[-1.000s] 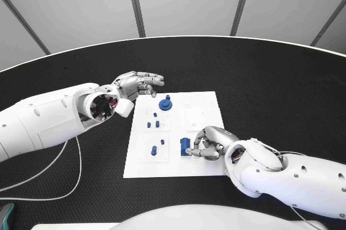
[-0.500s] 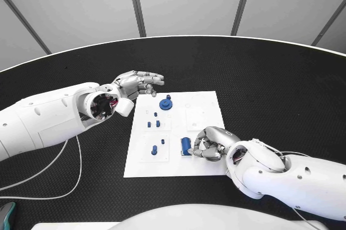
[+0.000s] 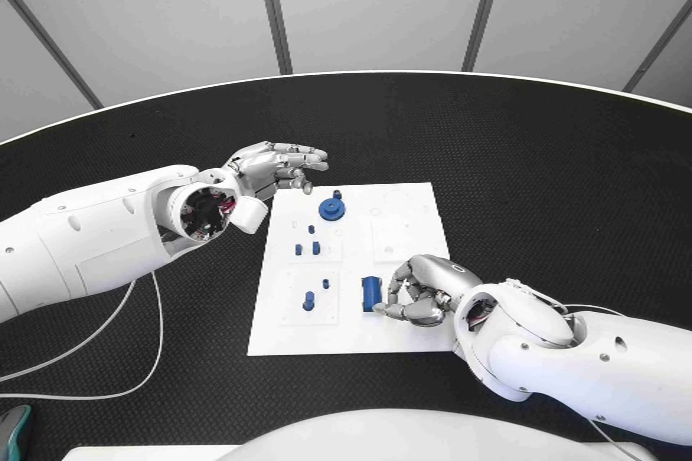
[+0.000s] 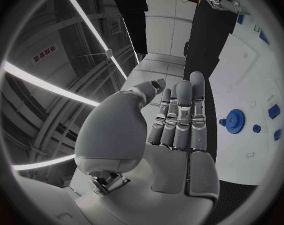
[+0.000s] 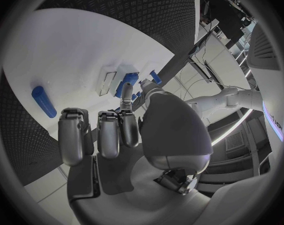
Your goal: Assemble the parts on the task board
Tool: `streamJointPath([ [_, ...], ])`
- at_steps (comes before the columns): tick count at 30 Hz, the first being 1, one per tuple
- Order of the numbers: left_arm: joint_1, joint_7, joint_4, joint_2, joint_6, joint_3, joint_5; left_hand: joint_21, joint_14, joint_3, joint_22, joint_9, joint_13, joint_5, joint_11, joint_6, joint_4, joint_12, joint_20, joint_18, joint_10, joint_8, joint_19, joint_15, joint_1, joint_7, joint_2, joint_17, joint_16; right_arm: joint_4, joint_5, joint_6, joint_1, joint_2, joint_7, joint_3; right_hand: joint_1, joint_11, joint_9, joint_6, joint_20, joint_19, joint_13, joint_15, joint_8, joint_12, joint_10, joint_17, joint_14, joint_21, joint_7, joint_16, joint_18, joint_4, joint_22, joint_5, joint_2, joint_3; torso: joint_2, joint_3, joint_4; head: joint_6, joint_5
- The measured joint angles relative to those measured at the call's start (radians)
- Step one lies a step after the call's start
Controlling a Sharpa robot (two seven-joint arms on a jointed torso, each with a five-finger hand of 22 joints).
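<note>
Right hand [image 3: 418, 293], fingers curled with nothing gripped, rests beside the blue block [image 3: 371, 294] on the task board [image 3: 411, 203], apparently poised to seat it; left hand [image 3: 274, 167] hovers open off the board's far corner.

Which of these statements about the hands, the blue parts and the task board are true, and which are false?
1. The left hand holds a blue part. False: it holds nothing, fingers apart, beyond the board's far left corner.
2. The blue gear sits near the task board's far edge. True.
3. The right hand is over the board's near right part, beside the blue block. True.
4. The task board lies on a white table. False: the table is black.
</note>
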Motion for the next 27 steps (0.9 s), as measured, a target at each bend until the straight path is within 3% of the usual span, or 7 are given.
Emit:
streamJointPath([
  [11, 0.000, 0.002, -0.002, -0.002, -0.001, 0.000, 0.000, 0.000, 0.000, 0.000, 0.000, 0.000, 0.000, 0.000, 0.000, 0.000, 0.000, 0.000, 0.000, 0.000, 0.000, 0.000, 0.000, 0.000, 0.000, 0.000, 0.000, 0.000, 0.000, -0.012, 0.000, -0.016, 0.000, -0.008, -0.001, 0.000, 0.000, 0.000, 0.000, 0.004, 0.000, 0.000, 0.000, 0.000, 0.000, 0.000, 0.000, 0.000, 0.000, 0.004, -0.004, 0.004, 0.000, -0.002, 0.000, 0.000, 0.000, 0.002, 0.000, -0.0001, -0.0004, -0.001, 0.001],
  [21, 0.000, 0.002, -0.006, 0.004, 0.001, 0.000, 0.000, 0.000, 0.000, 0.000, -0.001, 0.000, 0.000, 0.000, 0.000, 0.000, 0.000, 0.000, 0.000, 0.000, 0.000, 0.000, 0.000, 0.000, 0.000, 0.000, 0.000, 0.000, 0.000, -0.010, 0.000, -0.032, 0.000, -0.035, -0.003, 0.000, 0.016, 0.000, -0.001, 0.004, 0.000, 0.000, 0.000, 0.000, 0.000, 0.000, 0.000, 0.000, 0.000, 0.004, -0.004, 0.004, 0.000, -0.005, 0.000, 0.008, 0.016, 0.015, -0.002, 0.0004, -0.0027, 0.000, -0.001],
  [24, 0.000, 0.003, -0.008, 0.006, 0.003, 0.000, 0.000, 0.000, 0.000, 0.000, -0.001, 0.000, 0.000, 0.000, 0.000, 0.000, 0.000, 0.000, 0.000, 0.000, 0.000, 0.000, 0.000, 0.000, 0.000, 0.000, 0.000, 0.000, 0.000, 0.001, 0.000, -0.051, 0.000, -0.055, -0.003, 0.000, 0.019, 0.000, -0.004, 0.003, 0.000, 0.000, 0.000, 0.000, 0.000, 0.000, 0.000, 0.000, 0.000, 0.004, -0.004, 0.004, 0.000, -0.004, 0.000, 0.012, 0.019, 0.022, -0.003, 0.0008, -0.0030, 0.002, -0.004],
  [27, 0.000, 0.003, -0.009, 0.007, 0.004, 0.000, 0.000, 0.000, 0.000, 0.000, -0.001, 0.000, 0.000, 0.000, 0.000, 0.000, 0.000, 0.000, 0.000, 0.000, 0.000, 0.000, 0.000, 0.000, 0.000, 0.000, 0.000, 0.000, 0.000, 0.020, 0.000, -0.084, 0.000, -0.087, 0.006, 0.000, 0.042, 0.000, -0.015, -0.021, 0.000, 0.000, 0.000, 0.001, -0.020, -0.012, 0.000, 0.000, 0.000, -0.005, 0.005, 0.004, 0.000, -0.007, 0.000, 0.025, 0.021, 0.042, -0.004, 0.0008, -0.0045, 0.004, -0.005],
])
